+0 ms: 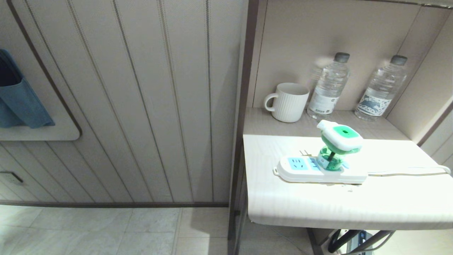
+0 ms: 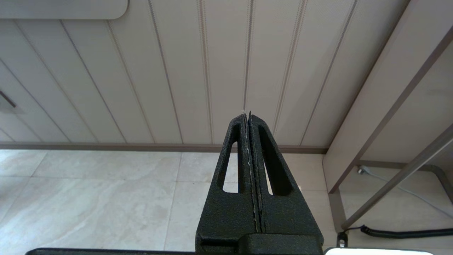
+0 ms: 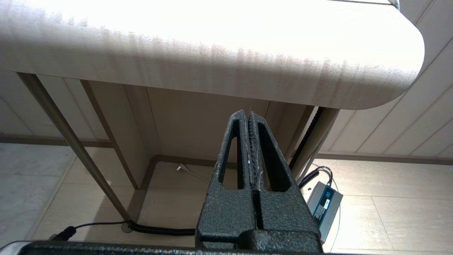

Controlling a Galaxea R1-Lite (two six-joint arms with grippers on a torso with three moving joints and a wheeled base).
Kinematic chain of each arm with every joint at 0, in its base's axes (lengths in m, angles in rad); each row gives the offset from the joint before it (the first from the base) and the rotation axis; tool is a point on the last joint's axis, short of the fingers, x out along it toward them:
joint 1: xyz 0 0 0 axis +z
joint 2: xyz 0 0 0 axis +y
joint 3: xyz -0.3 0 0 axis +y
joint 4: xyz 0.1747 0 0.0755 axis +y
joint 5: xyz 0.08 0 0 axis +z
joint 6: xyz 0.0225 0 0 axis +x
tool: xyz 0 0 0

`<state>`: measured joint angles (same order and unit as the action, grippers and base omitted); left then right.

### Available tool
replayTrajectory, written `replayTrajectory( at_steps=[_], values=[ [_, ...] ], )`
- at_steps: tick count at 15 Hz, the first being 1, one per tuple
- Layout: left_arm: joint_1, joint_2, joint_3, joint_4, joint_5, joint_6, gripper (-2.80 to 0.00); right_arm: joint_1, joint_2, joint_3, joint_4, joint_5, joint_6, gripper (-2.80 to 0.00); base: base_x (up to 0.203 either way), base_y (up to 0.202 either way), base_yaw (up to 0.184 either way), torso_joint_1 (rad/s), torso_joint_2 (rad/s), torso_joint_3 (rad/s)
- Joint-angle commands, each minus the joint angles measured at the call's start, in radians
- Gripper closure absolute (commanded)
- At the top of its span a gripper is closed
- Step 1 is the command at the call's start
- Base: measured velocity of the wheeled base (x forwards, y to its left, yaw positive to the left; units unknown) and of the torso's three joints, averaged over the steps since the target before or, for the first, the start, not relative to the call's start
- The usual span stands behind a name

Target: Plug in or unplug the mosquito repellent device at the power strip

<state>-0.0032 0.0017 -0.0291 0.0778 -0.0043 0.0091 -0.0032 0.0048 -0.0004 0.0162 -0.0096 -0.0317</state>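
The mosquito repellent device (image 1: 340, 141) leans over the power strip (image 1: 300, 171) on the white table (image 1: 318, 209). Its white head with the green patch is on top, and its green bottle rests on the strip's blue socket faces. I cannot tell whether its prongs sit in a socket. Neither gripper shows in the head view. My left gripper (image 2: 249, 114) is shut and empty, held low over the floor and facing the panelled wall. My right gripper (image 3: 248, 113) is shut and empty too. It sits below the table's front edge (image 3: 247, 81), pointing under the table.
A white mug (image 1: 288, 102) and two clear water bottles (image 1: 329, 86) (image 1: 382, 88) stand on the shelf behind the strip. The strip's cord (image 1: 407, 172) runs off to the right. Under the table are slanted legs (image 3: 70, 141), a grey power adapter (image 3: 324, 207) and a coiled black cable (image 3: 159, 229).
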Motion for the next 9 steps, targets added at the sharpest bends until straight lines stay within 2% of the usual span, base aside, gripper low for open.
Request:
replayTrajectory(
  at_steps=[1, 9],
  values=[
    [0.000, 0.000, 0.000, 0.000, 0.000, 0.000, 0.00, 0.000, -0.005, 0.000, 0.004, 0.000, 0.003, 0.00, 0.000, 0.000, 0.000, 0.000, 0.00, 0.000],
    [0.000, 0.001, 0.000, 0.000, 0.000, 0.000, 0.00, 0.000, -0.005, 0.000, 0.002, -0.001, 0.022, 0.00, 0.000, 0.000, 0.000, 0.000, 0.00, 0.000]
  ],
)
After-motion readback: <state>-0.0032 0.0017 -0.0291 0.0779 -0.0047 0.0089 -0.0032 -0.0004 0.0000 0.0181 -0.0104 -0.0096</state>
